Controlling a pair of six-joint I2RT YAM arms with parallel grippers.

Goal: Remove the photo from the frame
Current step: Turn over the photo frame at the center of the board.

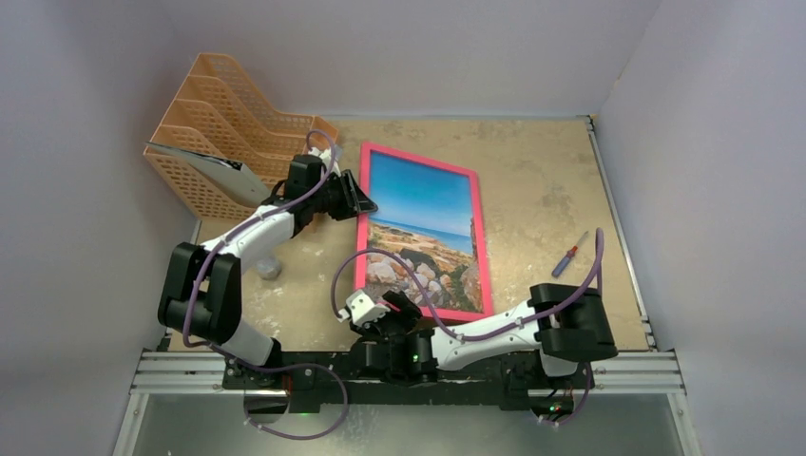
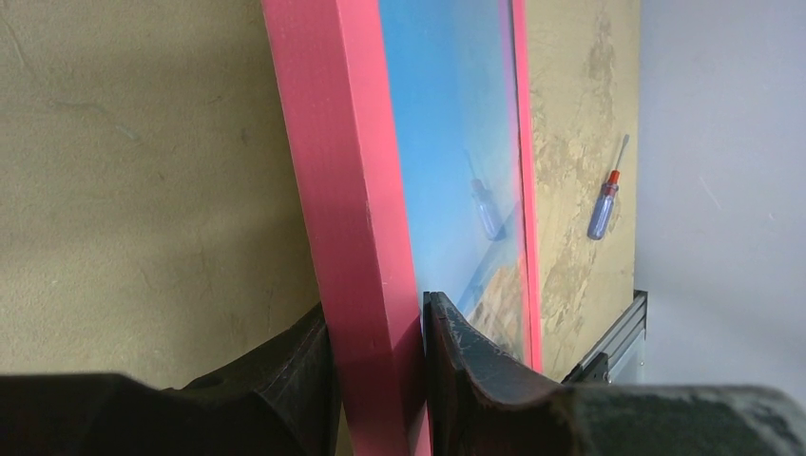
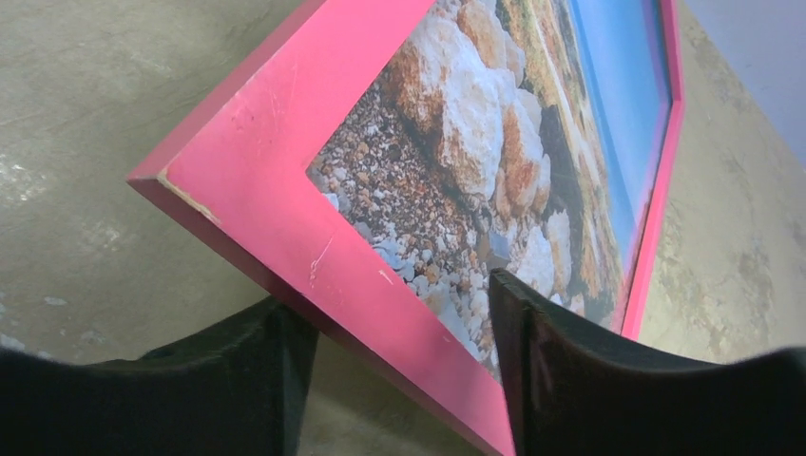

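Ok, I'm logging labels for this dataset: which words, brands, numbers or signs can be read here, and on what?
None: no text can be read in any view.
The frame, the photo, the screwdriver and the orange file rack show no lettering.

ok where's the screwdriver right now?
Top view: the screwdriver lies on the table, on the right side. It is apart from the frame's right edge, just beyond the right arm's elbow.
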